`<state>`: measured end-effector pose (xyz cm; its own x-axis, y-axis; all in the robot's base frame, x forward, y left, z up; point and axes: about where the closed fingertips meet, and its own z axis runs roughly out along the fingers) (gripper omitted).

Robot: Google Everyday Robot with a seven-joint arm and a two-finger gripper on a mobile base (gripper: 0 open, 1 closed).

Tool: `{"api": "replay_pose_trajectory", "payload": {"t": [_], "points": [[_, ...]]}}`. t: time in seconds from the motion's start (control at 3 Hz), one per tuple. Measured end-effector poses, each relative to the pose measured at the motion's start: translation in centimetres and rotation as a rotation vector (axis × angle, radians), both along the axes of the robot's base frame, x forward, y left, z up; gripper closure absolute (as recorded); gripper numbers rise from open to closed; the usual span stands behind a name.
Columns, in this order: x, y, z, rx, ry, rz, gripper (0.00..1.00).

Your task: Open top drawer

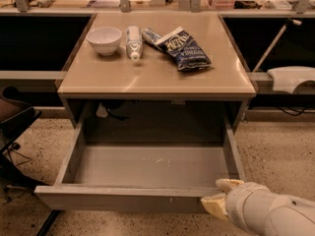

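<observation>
The top drawer (147, 167) is pulled far out from under the tan table. Its shallow grey tray interior is bare, with small white scratches right of centre. My gripper (220, 195), with pale yellowish fingers (229, 184) on a white wrist, is at the drawer's front right corner. One finger lies over the front panel's (118, 198) top edge and the other sits against the panel's outer face.
On the table top (147, 77) are a white bowl (104, 39), a white tube (133, 41) and a dark blue chip bag (182, 48). A black chair (15, 127) stands at the left. A white armrest (291, 76) is at the right. The floor is speckled.
</observation>
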<state>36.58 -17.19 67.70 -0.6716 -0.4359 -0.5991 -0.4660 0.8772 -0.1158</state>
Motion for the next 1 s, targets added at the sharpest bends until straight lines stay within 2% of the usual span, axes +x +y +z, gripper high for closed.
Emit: {"api": "replay_pose_trajectory", "payload": {"t": [1.0], "points": [[-0.03,0.06,0.13,0.003,0.004,-0.009,1.0]]}}
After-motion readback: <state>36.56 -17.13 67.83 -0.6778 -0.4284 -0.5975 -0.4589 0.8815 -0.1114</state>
